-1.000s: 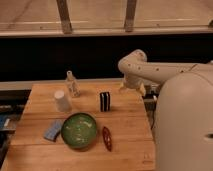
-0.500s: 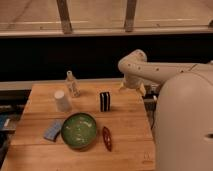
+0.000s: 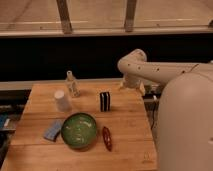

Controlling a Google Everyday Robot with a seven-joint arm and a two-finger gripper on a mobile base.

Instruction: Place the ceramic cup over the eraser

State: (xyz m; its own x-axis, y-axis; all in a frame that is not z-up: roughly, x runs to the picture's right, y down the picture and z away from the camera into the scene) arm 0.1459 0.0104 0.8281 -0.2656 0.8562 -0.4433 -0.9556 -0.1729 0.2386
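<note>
Ceramic cup (image 3: 62, 101) sits apart from eraser (image 3: 105, 101); pincer (image 3: 123, 86) seemingly beyond both.

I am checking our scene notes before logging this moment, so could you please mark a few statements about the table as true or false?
1. The ceramic cup stands left of the eraser, apart from it. True.
2. The cup already covers the eraser. False: the eraser stands uncovered.
3. The gripper hangs over the green bowl. False: it is near the back right edge of the wooden table, away from the bowl.
4. The clear bottle stands just behind the cup. True.
5. The red object lies left of the bowl. False: it lies to its right.
</note>
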